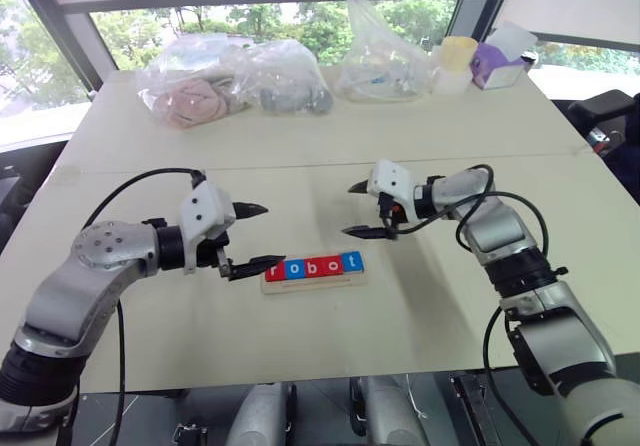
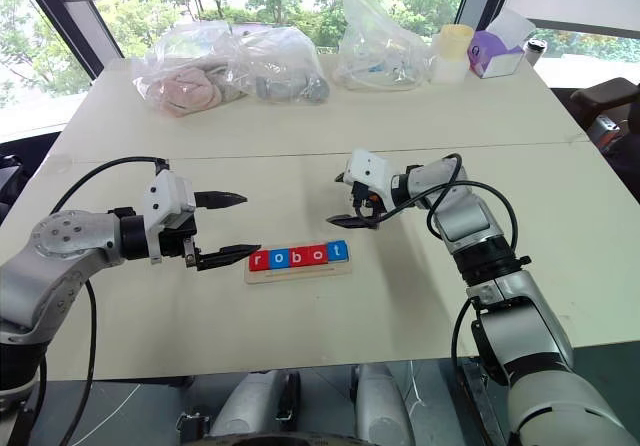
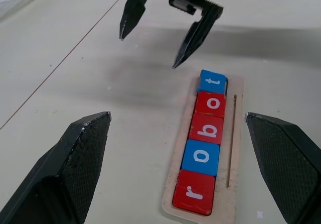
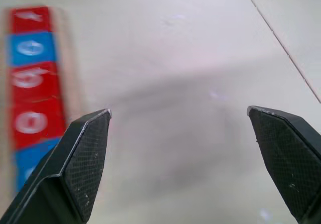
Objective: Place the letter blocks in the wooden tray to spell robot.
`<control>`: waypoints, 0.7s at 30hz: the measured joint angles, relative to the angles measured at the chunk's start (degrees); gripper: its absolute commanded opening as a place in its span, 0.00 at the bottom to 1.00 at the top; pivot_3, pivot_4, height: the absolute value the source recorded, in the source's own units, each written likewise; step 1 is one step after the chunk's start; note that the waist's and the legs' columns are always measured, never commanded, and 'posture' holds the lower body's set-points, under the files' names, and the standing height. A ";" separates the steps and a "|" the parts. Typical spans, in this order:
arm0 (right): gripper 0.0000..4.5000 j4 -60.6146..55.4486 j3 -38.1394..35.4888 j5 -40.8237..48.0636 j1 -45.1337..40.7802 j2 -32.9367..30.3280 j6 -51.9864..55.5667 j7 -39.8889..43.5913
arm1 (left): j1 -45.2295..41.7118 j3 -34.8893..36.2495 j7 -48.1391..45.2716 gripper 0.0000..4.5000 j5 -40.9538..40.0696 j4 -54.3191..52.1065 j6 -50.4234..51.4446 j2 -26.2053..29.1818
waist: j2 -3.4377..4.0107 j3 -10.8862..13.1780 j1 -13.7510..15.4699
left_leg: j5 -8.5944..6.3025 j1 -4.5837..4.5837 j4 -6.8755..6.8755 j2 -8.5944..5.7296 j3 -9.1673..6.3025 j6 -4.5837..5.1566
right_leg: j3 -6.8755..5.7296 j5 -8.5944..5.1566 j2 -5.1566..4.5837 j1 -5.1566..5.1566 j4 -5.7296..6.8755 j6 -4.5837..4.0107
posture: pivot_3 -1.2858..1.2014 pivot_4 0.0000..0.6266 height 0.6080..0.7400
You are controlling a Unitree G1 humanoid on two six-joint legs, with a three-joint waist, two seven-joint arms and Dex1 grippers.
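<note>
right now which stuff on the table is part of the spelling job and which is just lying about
Part of the job:
- letter blocks, five in a row reading robot
- wooden tray holding them

Just lying about, at the far edge of the table:
- clear plastic bags with soft items inside
- yellow-topped container
- purple tissue box

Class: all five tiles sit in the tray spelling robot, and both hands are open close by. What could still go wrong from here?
1. The left hand has its lower finger right at the r end of the tray; a careless pull-back could nudge it and shift the tiles.
2. The right hand hovers open off to the side, past the t tile; dipping as it withdraws might knock that tile out of line.
</note>
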 measured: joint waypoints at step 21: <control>0.99 -7.07 1.58 -0.92 4.99 -0.42 0.26 5.02 | -0.08 -0.08 0.23 1.00 0.05 0.01 0.05 -0.20 | 0.00 0.00 -0.04 | 0.01 0.00 0.00 0.00 -0.01 0.00 | -0.01 0.01 0.03 -0.01 0.07 0.01 | 0.52 0.24 0.89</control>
